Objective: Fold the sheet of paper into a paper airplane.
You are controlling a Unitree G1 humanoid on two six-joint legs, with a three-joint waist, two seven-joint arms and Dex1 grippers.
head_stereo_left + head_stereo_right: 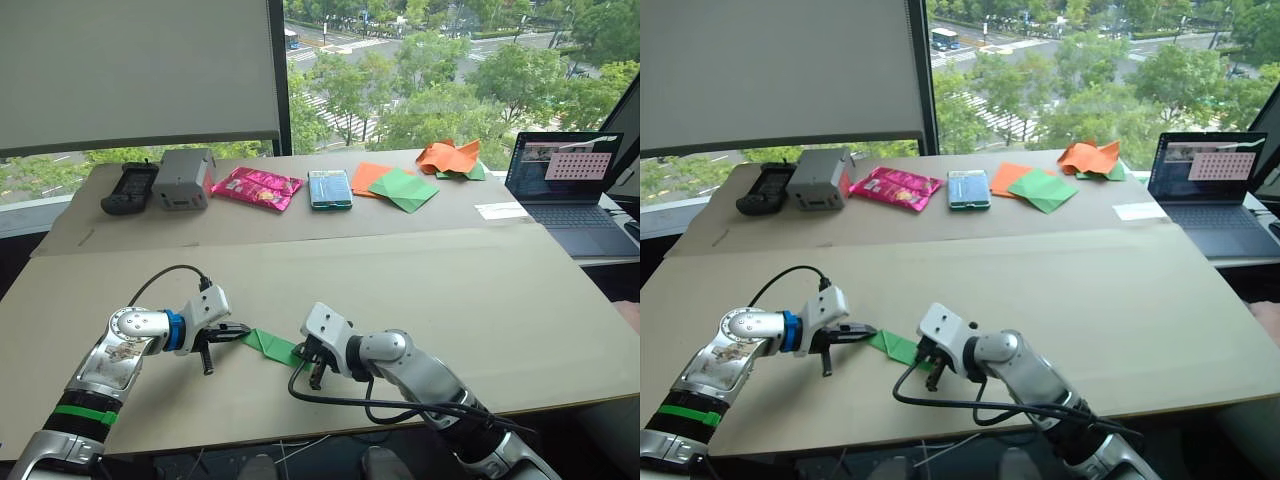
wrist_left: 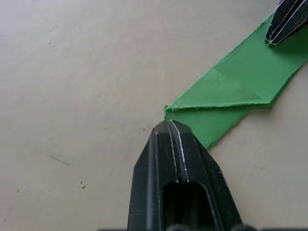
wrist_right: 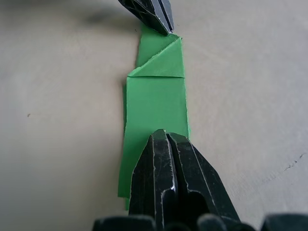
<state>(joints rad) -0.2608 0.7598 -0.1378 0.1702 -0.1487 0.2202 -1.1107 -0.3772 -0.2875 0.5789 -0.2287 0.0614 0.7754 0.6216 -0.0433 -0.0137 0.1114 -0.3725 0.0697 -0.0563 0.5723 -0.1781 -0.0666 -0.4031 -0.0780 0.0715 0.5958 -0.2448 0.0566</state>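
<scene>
So your green paper airplane (image 1: 272, 346) is lying flat near the front edge of the table (image 1: 420, 290), stretched out as a narrow folded strip right between your two grippers, long axis running left to right from one to the other. The left gripper (image 1: 238, 332) sits at the pointed end, fingers pinched together with the tips touching the very edge of the paper there; I can't tell from the wrist view whether it's actually got paper between them or is just pressing on it. The right gripper (image 1: 305, 356) is on the opposite end, also closed up tight, tips resting on top of the strip like it's pinning it down. Both are about equally near, each on its own end, so I'd guess whatever fold comes next works along that line between them. The surface is plain tan board, smooth, nothing close to snag on. Everything else is well apart at the back: the smooth green sheet with the orange sheet (image 1: 398, 186), a crumpled paper heap (image 1: 452, 158), a pink snack packet (image 1: 254, 187) and a laptop (image 1: 567, 190) off to your right.
</scene>
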